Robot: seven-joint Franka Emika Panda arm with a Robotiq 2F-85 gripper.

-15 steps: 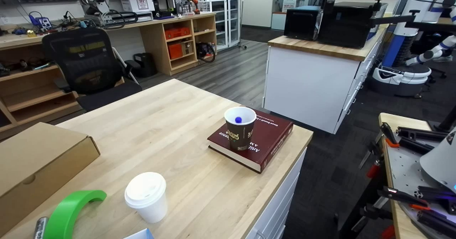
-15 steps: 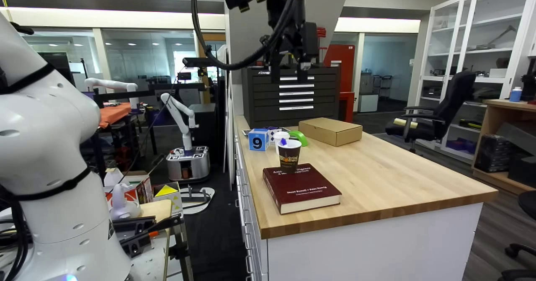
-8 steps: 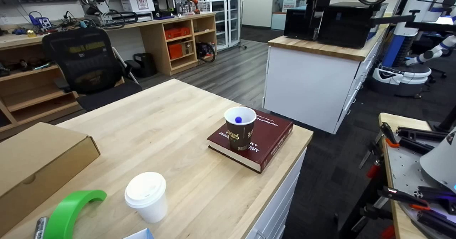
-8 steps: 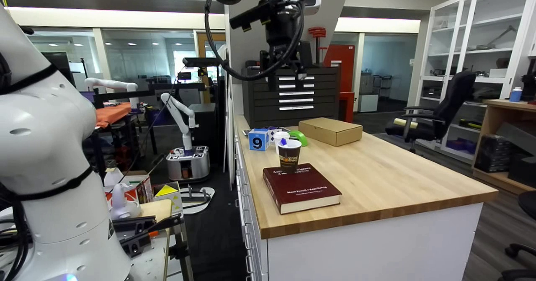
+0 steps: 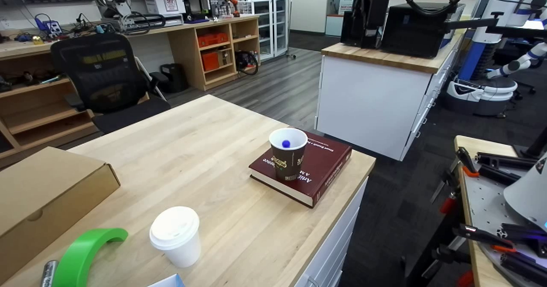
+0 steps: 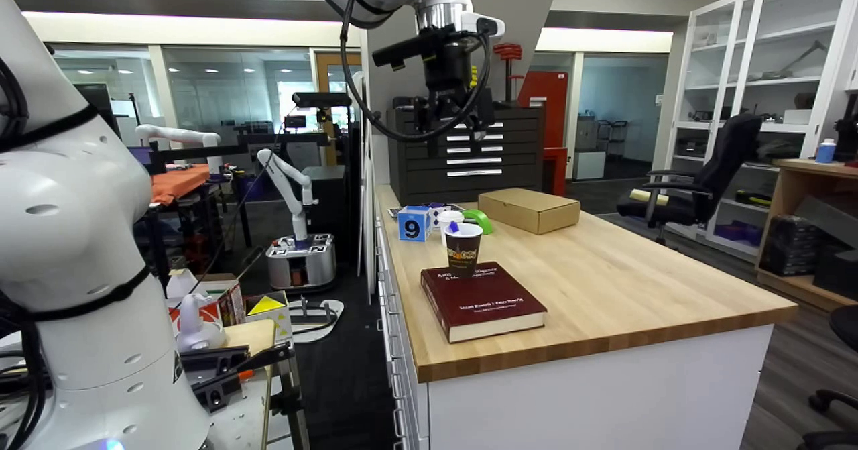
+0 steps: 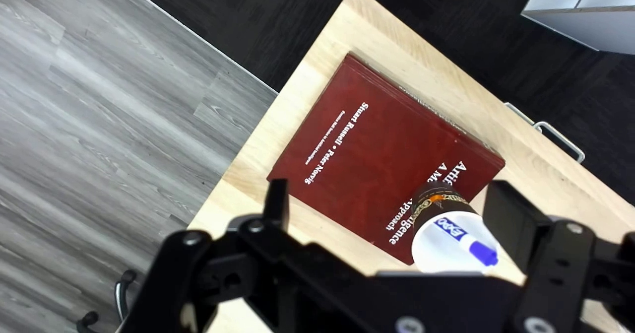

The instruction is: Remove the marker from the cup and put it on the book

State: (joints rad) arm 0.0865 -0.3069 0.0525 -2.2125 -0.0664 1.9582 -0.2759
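The marker (image 7: 466,240) has a blue-purple cap and a white body. It leans inside the cup (image 7: 431,248), and its cap shows in both exterior views (image 5: 286,144) (image 6: 454,227). The cup, white inside and dark brown outside (image 5: 288,163) (image 6: 464,252), stands upright on one end of the maroon book (image 5: 327,158) (image 6: 482,306) (image 7: 367,159). My gripper (image 6: 456,145) is open and empty, well above the cup and book. In the wrist view the cup lies between the fingers (image 7: 389,194), nearer the right one; its near rim is hidden by the gripper.
The book lies near the table's (image 6: 603,343) corner. Farther along the table stand a white lidded cup (image 5: 175,235), a green arch (image 5: 81,257), a cardboard box (image 5: 55,188) and a blue number cube (image 6: 413,224).
My gripper has moved down, and also leftward in an exterior view where it shows at the top. The cup, marker and book have not moved.
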